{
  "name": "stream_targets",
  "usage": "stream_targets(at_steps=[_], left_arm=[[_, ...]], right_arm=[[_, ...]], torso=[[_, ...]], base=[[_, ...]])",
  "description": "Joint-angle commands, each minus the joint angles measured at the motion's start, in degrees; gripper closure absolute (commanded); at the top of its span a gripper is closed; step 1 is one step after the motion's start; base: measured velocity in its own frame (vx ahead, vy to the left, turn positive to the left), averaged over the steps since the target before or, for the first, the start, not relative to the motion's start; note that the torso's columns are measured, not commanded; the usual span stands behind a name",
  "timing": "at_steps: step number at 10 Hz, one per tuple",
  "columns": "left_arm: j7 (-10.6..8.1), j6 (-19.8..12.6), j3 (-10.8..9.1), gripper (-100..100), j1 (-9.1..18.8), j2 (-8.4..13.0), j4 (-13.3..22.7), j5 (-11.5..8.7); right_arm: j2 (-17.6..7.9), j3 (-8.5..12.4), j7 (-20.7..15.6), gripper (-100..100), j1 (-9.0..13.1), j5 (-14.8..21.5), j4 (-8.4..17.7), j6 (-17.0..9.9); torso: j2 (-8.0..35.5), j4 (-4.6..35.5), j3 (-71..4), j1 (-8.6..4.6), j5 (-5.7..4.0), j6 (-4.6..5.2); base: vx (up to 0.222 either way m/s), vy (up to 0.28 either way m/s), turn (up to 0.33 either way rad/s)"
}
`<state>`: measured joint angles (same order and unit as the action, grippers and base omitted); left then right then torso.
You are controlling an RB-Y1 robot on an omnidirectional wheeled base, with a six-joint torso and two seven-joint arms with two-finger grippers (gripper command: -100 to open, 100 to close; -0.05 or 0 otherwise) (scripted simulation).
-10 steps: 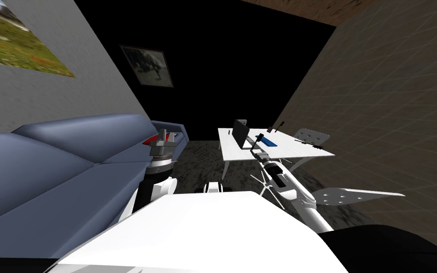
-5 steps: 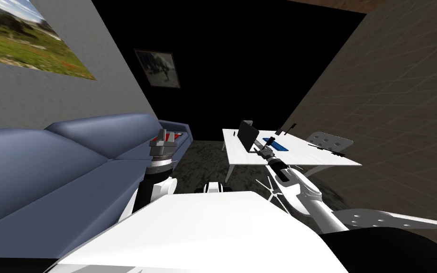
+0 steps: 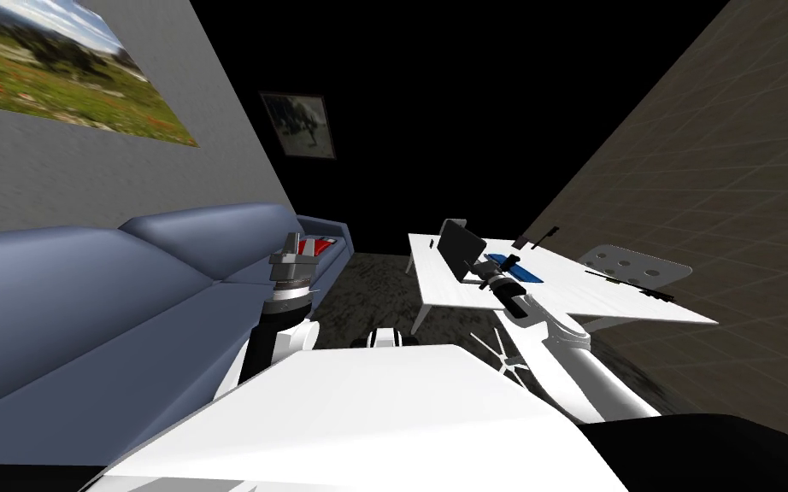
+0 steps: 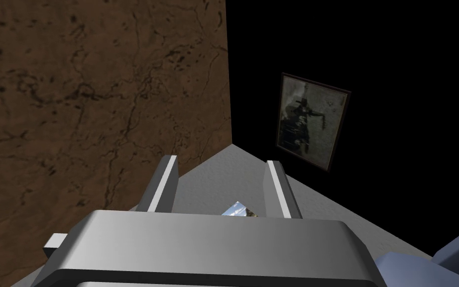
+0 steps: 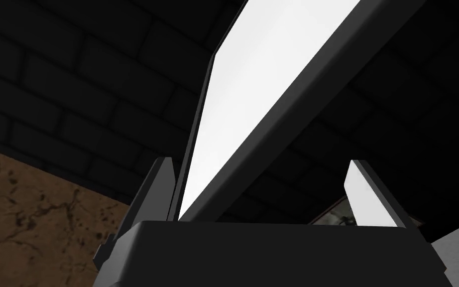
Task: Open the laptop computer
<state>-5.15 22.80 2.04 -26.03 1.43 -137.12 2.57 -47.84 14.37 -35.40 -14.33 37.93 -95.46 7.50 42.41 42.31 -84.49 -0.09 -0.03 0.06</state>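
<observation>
Reaching out over the white bench (image 3: 623,299), the right gripper (image 3: 481,274) shows its fingers spread wide, gripping nothing. The laptop (image 3: 461,246) sits on the bench right at those fingers, still part open. Its lid (image 5: 253,109), a white screen in a dark rim, rises between them. It runs close against one finger (image 5: 156,189), perhaps touching, and stands well clear of the other.

The lid looks raised near upright, so I'd say the job is far from done, with most of the swing down still to come. The risk is plain: nothing clamps the lid, so any push goes through one thin blade. If the blade slides off the rim, the lid may drop back. If the push runs along the bench rather than around the hinge, the whole laptop could skid away from the fingers. Pushing the wrong way, past the hinge's stop, could tip it backwards.

The left gripper (image 3: 288,248) is held up beside the sofa (image 3: 85,290), its fingers apart and empty.
</observation>
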Motion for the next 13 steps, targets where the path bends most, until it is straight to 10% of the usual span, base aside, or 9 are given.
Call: stream_targets(at_steps=[1, 13], left_arm=[[0.0, 0.0, 0.0, 0, 0.0, 0.0, 0.0, 0.0], [0.0, 0.0, -0.01, 0, 0.0, 0.0, 0.0, 0.0]], right_arm=[[0.0, 0.0, 0.0, 100, 0.0, 0.0, 0.0, 0.0], [1.8, -1.5, 13.3, 100, 5.7, -12.1, 8.6, 1.4]], torso=[[0.1, 0.0, 0.1, -0.05, -0.02, -0.03], [-0.3, -0.1, -0.2, -0.18, -0.08, -0.03]], base=[[0.006, 0.003, 0.002], [-0.038, -0.075, 0.038]])
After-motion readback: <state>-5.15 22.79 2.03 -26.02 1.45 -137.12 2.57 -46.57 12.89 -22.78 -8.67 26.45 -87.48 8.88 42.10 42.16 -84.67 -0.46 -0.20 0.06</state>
